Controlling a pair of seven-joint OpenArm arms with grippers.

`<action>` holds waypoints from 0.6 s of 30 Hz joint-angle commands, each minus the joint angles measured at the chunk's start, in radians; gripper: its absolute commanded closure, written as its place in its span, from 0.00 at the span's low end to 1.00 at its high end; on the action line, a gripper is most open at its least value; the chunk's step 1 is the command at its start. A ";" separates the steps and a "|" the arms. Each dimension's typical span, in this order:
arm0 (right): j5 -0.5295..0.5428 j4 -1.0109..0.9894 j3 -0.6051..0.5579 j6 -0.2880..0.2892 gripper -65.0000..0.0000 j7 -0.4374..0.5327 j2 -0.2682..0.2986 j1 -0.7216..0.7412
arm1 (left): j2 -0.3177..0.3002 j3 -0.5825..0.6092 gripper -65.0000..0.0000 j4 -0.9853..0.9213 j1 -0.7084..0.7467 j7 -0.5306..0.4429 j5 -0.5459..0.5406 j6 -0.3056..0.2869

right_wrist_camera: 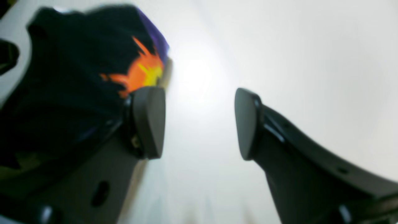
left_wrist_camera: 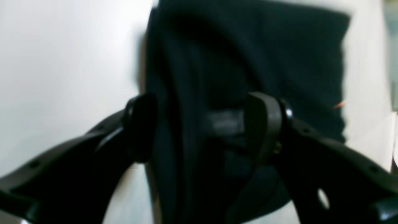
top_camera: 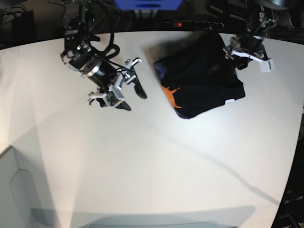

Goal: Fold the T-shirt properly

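The black T-shirt (top_camera: 199, 78) lies bunched and partly folded at the back right of the white table (top_camera: 142, 161), with its orange mark (top_camera: 172, 92) at the left edge and a small white tag (top_camera: 229, 100) at the front right. My left gripper (top_camera: 243, 51) is at the shirt's back right corner. In the left wrist view its jaws (left_wrist_camera: 202, 124) stand apart, with folds of the shirt (left_wrist_camera: 248, 46) between and under them. My right gripper (top_camera: 133, 99) is open and empty, left of the shirt. The right wrist view (right_wrist_camera: 199, 124) shows the shirt (right_wrist_camera: 71, 56) and the orange mark (right_wrist_camera: 140, 74) beside its left finger.
A blue object (top_camera: 147, 4), cables and dark equipment stand along the table's back edge. A white box-like piece (top_camera: 14, 190) is at the front left corner. The table's back edge runs close to the shirt.
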 commanded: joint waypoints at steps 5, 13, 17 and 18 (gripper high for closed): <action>0.019 -0.001 -0.101 0.003 0.49 0.024 -0.012 0.042 | -0.006 -0.026 0.36 -0.054 0.006 -0.014 0.002 -0.003; 0.018 -0.164 -0.209 0.003 0.97 0.024 -0.052 0.116 | 0.005 0.015 0.36 -0.172 -0.092 -0.012 0.002 -0.009; 0.019 -0.224 -0.221 0.003 1.00 0.030 -0.055 0.174 | 0.005 0.066 0.36 -0.193 -0.134 -0.012 0.002 -0.006; 0.019 -0.236 -0.230 0.003 1.00 0.030 -0.055 0.188 | 0.005 0.074 0.36 -0.195 -0.140 -0.012 0.004 -0.005</action>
